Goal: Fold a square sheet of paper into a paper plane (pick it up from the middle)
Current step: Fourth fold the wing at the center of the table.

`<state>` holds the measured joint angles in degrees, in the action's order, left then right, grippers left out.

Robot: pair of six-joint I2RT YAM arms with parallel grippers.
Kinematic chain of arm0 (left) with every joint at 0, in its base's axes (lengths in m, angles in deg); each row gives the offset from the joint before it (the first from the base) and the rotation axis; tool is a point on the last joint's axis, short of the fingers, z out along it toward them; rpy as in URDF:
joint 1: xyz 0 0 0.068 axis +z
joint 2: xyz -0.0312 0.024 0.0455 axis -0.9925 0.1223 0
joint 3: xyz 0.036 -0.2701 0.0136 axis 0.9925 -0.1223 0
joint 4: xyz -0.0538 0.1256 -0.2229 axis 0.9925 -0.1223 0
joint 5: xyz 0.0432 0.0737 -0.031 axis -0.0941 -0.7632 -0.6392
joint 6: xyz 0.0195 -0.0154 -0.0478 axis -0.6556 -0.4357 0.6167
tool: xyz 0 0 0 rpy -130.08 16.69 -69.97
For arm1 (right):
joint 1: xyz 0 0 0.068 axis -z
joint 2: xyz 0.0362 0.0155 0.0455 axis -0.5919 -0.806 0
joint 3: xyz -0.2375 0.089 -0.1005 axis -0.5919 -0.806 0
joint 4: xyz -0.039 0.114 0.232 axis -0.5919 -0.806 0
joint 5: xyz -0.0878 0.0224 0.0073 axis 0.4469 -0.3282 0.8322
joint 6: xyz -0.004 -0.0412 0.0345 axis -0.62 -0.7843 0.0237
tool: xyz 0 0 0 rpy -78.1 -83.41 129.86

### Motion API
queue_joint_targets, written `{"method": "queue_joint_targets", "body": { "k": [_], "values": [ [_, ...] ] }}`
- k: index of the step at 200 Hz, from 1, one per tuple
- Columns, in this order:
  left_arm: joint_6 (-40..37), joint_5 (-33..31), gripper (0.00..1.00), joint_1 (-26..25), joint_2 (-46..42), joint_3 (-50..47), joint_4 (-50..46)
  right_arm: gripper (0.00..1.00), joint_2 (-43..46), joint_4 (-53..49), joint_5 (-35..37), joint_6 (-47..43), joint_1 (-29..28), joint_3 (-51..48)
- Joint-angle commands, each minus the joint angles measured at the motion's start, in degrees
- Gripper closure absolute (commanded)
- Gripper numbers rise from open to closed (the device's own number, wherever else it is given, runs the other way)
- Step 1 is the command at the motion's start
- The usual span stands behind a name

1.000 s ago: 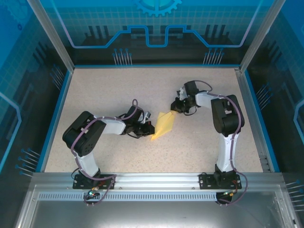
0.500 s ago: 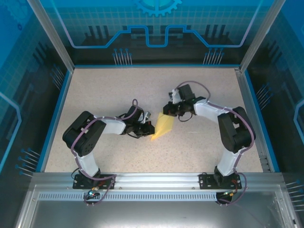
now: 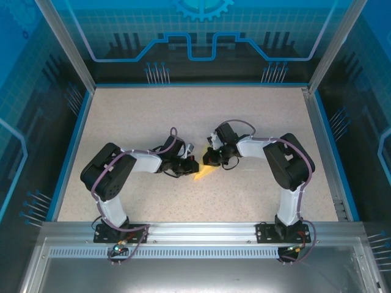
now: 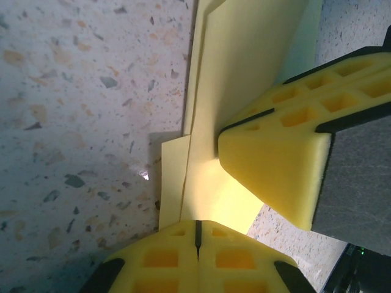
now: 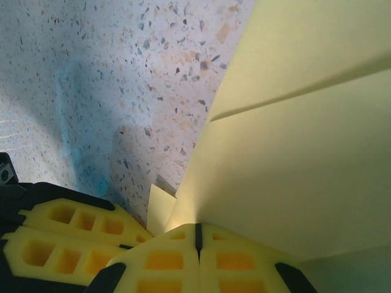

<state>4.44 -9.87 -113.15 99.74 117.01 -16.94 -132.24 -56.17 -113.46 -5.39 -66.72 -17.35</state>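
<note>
paper: the half-folded square sheet of paper (image 3: pixel 203 174) lay mid-table (image 3: pixel 153 116)
left pincer (image 3: pixel 190 166): fingers together, pinning the sheet's left edge
right pincer (image 3: pixel 212 157): fingers together; had swung in from the far right onto the sheet, probably to press a crease

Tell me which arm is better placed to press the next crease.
Right, probably. The left gripper is shut at the edge of the paper, like an anchor. The right gripper, also shut, touches its folded part, which stretches ahead of it.

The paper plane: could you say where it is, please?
Top view: the paper plane lies at the table centre, between the left gripper and right gripper.
</note>
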Motion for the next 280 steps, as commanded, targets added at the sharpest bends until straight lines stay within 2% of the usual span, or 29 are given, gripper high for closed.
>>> {"method": "queue_joint_targets", "body": {
  "k": [1, 15, 47, 69, 132, 213, 246, 280],
  "values": [
    [-0.5, -3.1, 1.0, 0.3, 1.0, -1.3, -7.6, 0.96, 0.2, 2.7, -2.5, 0.2, -0.2, -2.5],
    [-0.6, -3.2, 1.0, 0.3, 0.9, -1.3, -7.7, 0.95, 1.4, 4.0, -3.4, -0.2, -0.4, -3.1],
    [-0.6, -3.3, 1.0, 0.4, 1.0, -1.2, -7.9, 0.95, -0.8, 0.1, -3.0, -1.7, -1.1, -0.9],
    [-0.7, -3.7, 1.0, 0.3, 0.8, -1.4, -8.4, 0.96, -1.3, -2.2, 0.3, -2.6, -0.3, -0.6],
    [-1.4, -3.7, 1.0, 0.3, 0.7, -1.6, -9.5, 0.96, -3.1, -1.9, 4.1, -3.1, 8.2, 0.2],
    [-1.5, -3.5, 1.0, 0.3, 0.4, -2.0, -9.3, 0.96, -7.1, -5.6, 5.8, -1.4, 16.3, 7.8],
    [-1.5, -3.3, 1.0, 0.3, 0.7, -1.8, -9.2, 0.95, -5.2, -3.4, 4.7, -0.1, 18.8, 9.2],
    [-1.4, -3.3, 1.0, 0.3, 0.5, -1.3, -9.5, 0.94, 2.4, -2.7, 3.5, 0.0, 16.9, 8.3]
  ]
}}
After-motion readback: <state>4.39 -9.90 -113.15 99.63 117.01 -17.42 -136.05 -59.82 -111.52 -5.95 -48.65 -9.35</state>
